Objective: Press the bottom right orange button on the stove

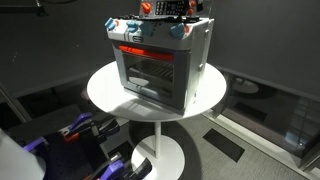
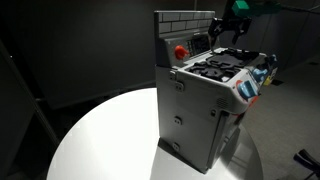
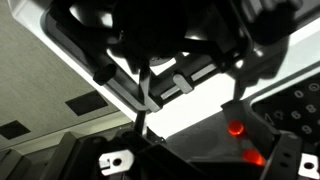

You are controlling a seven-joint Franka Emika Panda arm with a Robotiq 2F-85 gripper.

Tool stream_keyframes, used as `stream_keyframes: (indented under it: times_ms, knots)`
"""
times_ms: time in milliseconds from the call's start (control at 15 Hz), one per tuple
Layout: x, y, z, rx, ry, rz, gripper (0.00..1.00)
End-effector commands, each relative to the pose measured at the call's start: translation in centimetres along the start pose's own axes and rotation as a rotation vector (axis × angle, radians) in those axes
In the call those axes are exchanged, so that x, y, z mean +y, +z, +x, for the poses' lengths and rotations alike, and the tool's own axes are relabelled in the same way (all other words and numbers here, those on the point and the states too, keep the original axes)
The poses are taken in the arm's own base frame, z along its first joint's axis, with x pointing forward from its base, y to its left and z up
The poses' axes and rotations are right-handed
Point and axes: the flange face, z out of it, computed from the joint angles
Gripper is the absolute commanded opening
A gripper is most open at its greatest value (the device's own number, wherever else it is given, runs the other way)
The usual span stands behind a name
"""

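The silver-grey toy stove (image 1: 160, 65) stands on a round white table (image 1: 100, 90), with a glass door and a glowing orange-red strip (image 1: 133, 49). It also shows from its side in an exterior view (image 2: 195, 110). Blue-grey knobs and orange-red buttons (image 1: 178, 31) line its top front edge. My gripper (image 1: 165, 9) hangs just above the stove's top at the back (image 2: 229, 33), touching nothing. Its fingers look open and empty. In the wrist view the gripper (image 3: 190, 120) frames two glowing orange buttons (image 3: 236, 127) (image 3: 254, 155) below it.
A grey brick-pattern backsplash with a red round button (image 2: 181, 51) rises behind the black burners (image 2: 222, 68). The table's rim (image 2: 70, 140) drops to a dark floor. Purple and black equipment (image 1: 70, 135) sits low beside the table's pedestal.
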Motion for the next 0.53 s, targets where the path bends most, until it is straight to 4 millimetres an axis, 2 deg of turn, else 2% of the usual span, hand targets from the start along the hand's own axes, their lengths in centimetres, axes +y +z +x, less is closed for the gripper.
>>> stream_keyframes:
  times_ms: [0, 467]
  knots:
    - [0.13, -1.29, -0.31, -0.011, 0.005, -0.014, 1.00]
    - [0.34, -1.88, -0.46, -0.015, 0.011, -0.039, 1.00]
